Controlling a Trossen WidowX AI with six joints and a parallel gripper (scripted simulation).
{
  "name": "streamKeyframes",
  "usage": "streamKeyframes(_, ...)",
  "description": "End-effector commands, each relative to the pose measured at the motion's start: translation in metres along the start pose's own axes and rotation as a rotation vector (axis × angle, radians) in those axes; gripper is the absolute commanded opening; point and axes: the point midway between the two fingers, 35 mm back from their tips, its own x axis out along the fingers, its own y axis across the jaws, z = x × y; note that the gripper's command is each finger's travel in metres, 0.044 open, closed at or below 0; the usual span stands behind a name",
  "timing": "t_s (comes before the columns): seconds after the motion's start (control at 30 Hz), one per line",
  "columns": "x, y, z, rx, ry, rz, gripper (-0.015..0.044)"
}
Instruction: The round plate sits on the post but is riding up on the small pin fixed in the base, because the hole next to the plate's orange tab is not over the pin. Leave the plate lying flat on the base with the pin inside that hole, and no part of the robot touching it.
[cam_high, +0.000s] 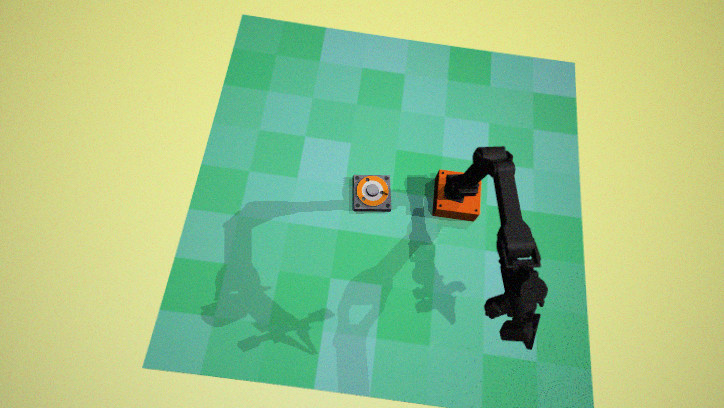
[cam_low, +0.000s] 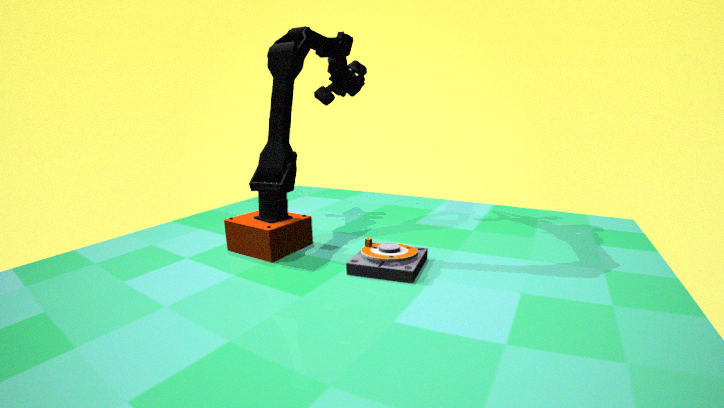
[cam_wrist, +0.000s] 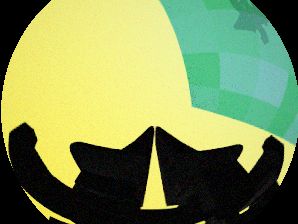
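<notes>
The round plate (cam_high: 362, 191) (cam_low: 405, 251), orange with a white inner ring, sits around the grey post (cam_high: 372, 189) (cam_low: 389, 247) on the dark grey square base (cam_high: 358, 205) (cam_low: 379, 271). Its orange tab (cam_low: 368, 242) stands up at the plate's edge on the arm's side. The pin and the hole are too small to make out. My gripper (cam_high: 520, 337) (cam_low: 324, 95) (cam_wrist: 154, 129) is shut with nothing between the fingers. It hangs high in the air, far from the plate, beyond the arm's pedestal. The wrist view shows only the closed fingers, yellow background and a patch of floor.
The arm stands on an orange block pedestal (cam_high: 466, 208) (cam_low: 268, 238) a short way from the base. Everything rests on a green checkered floor (cam_high: 303, 101) (cam_low: 455, 314) with yellow surroundings. Arm shadows fall across the floor.
</notes>
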Motion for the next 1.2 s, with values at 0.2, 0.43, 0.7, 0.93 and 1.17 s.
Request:
streamKeyframes(0.2, -0.041, 0.008, 0.16, -0.232, -0.351, -0.039, 0.0)
streamKeyframes(0.43, -0.095, -0.011, 0.263, -0.318, -0.557, -0.161, 0.0)
streamKeyframes(0.7, -0.176, -0.066, 0.357, -0.37, -0.716, -0.384, 0.0)
streamKeyframes(0.93, -0.249, -0.135, 0.409, -0.359, -0.765, -0.594, 0.0)
streamKeyframes(1.17, -0.309, -0.218, 0.425, -0.318, -0.711, -0.78, 0.0)
